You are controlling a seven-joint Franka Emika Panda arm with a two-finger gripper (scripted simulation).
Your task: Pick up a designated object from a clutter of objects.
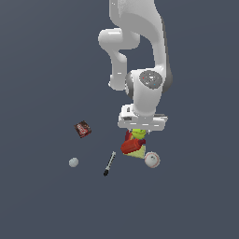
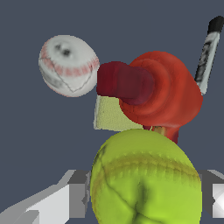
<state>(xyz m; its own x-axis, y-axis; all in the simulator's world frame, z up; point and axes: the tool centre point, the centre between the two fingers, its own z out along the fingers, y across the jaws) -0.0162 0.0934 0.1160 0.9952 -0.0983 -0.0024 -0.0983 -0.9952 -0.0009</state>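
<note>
- The gripper [image 1: 139, 132] hangs under the white arm [image 1: 147, 88] and points down into the cluster of things on the dark floor [image 1: 42, 205].
- In the wrist view, the tennis ball [image 2: 146, 177] fills the space between the 2 grey fingers [image 2: 76, 192], 1 on each side of it.
- Each finger meets the ball's edge, so the gripper appears to be pinching the ball; the actual contact faces are hidden behind its curve.
- The fingers stand as far apart as the ball is wide.
- In the exterior view, only a small yellow-green part of the tennis ball [image 1: 138, 134] shows just below the gripper's flat white body.
- The red tool [image 1: 131, 145] sits right beside the ball, and in the wrist view its rounded body [image 2: 164, 94] and darker stub lie just past the ball.
- A yellow-green pad [image 2: 111, 116] lies partly under the red tool.
- The white baseball [image 1: 151, 159] with red stitching lies just beside the tool and pad, towards the exterior view's right.
- The black-and-white marker [image 1: 109, 164] lies at a slant near the tool, towards the exterior view's left.
- The grey ball [image 1: 73, 162] and the dark red box [image 1: 82, 129] lie well apart from the cluster, further to the exterior view's left.
</note>
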